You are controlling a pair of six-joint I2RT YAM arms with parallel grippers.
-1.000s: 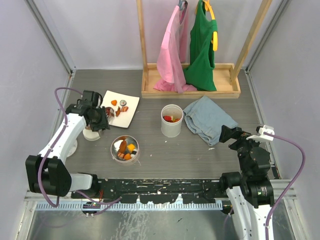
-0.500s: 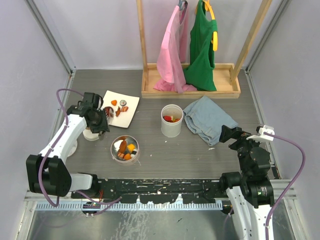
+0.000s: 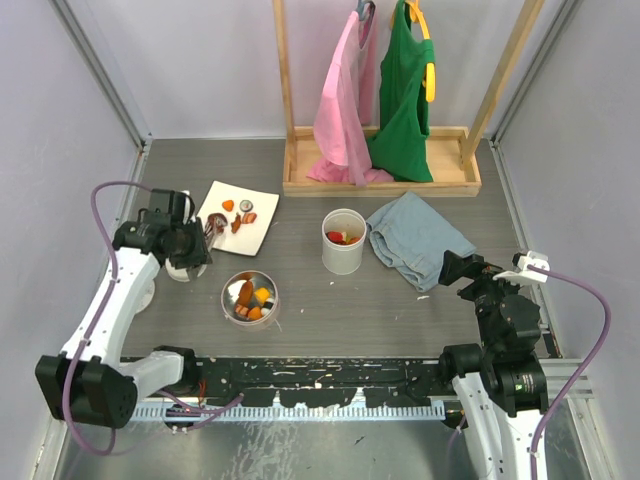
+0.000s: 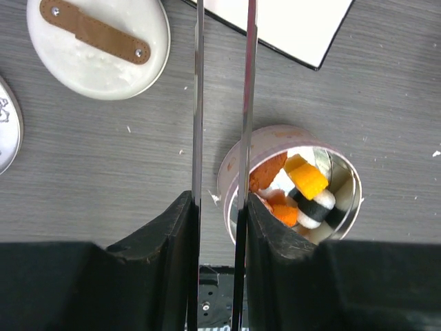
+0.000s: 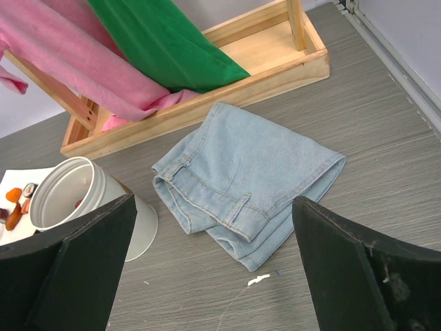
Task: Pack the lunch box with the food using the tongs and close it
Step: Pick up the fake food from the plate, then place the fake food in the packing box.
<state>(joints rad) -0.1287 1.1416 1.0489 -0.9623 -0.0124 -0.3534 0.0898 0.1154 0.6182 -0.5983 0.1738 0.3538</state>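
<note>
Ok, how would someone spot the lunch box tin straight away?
From the wooden clothes rack at the back, come forward past the square white plate. The round metal tin comes next. Unlike the taller white cup to its right, it is shallow and silvery.

Light: bright, even, from overhead, with no hard patches. Shadows on the grey table (image 3: 330, 300) are soft and short (darkest as a thin line under the edge of the jeans (image 5: 248, 179)).

Overhead view: sharp throughout. The frame posts (image 3: 100, 70) splay toward the corners; perspective or lens stretch, cannot separate.

Left wrist view: crisp. Bright streaks of glare run along the tongs (image 4: 198, 110), and the inner wall of the tin (image 4: 289, 129) mirrors its contents. The left gripper's fingers (image 4: 162, 238) are near-featureless black.

Right wrist view: background in focus. The right gripper's fingers (image 5: 76, 269), close to the lens, are slightly soft.
</note>
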